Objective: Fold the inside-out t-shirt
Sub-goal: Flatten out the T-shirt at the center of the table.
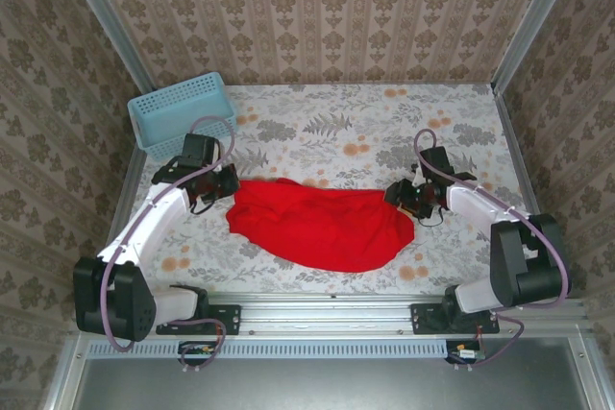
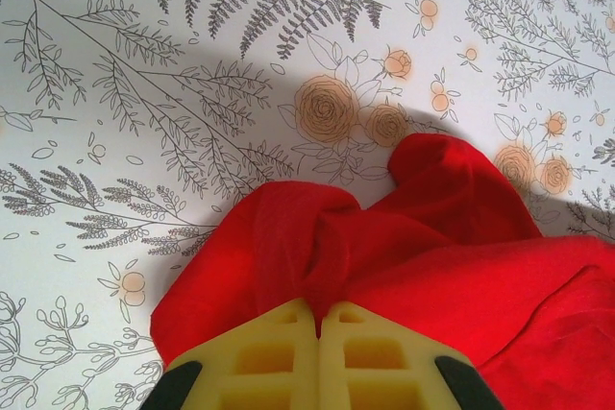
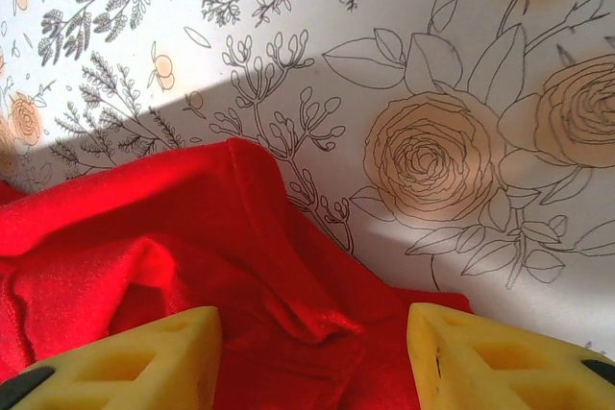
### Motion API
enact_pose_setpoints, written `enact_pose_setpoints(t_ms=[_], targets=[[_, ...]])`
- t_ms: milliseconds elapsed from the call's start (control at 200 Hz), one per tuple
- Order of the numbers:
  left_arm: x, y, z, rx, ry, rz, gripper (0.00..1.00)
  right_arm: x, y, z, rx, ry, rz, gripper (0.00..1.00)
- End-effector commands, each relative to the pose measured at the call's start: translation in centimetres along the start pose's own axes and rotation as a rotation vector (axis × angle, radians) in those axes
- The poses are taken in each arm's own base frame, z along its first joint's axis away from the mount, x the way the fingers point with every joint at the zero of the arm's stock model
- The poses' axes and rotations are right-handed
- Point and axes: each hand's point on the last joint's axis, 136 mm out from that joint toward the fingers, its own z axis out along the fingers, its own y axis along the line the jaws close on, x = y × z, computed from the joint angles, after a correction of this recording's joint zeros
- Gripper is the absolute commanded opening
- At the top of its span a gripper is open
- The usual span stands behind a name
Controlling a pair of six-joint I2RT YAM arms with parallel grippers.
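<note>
The inside-out t-shirt [image 1: 317,223] is a bright red crumpled heap in the middle of the floral table, stretched left to right. My left gripper [image 1: 223,186] is at its upper left edge, shut on a pinched fold of the red cloth [image 2: 351,266] between the yellow fingers [image 2: 259,357]. At the shirt's right end my right gripper [image 1: 402,197] stands open. Its yellow fingers [image 3: 144,362] straddle a ridge of red cloth [image 3: 327,319] without pressing on it.
A light blue plastic basket [image 1: 183,110] stands at the back left corner. Patterned walls close the table on three sides. A metal rail [image 1: 317,309] with the arm bases runs along the near edge. Bare floral tabletop [image 1: 365,132] lies behind the shirt.
</note>
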Motion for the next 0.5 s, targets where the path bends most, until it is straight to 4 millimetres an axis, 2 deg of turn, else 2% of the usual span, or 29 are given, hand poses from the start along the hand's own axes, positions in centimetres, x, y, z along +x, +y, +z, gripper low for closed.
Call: enact_pose_setpoints(t_ms=[0,95,275,360,495], targets=[[-0.3,0.2,-0.7,-0.001,-0.026,0.001,0.0,-0.1,1.1,0.4,-0.066,0.012,0.01,0.55],[-0.3,0.2,-0.8,-0.002,-0.031,0.0,0.0,0.0,1.8,0.5,-0.103,0.022,0.011,0.52],[-0.3,0.1,-1.2,0.002,-0.037,0.001,0.0,-0.2,2.4,-0.2,-0.112,0.009,-0.002,0.28],[-0.5,0.0,-1.7,0.005,-0.046,0.001,0.0,-0.6,2.0,-1.3,-0.05,-0.025,-0.036,0.17],[-1.5,-0.8,-3.7,0.023,-0.089,0.011,0.0,-1.9,3.4,-5.7,-0.024,-0.135,-0.12,0.04]])
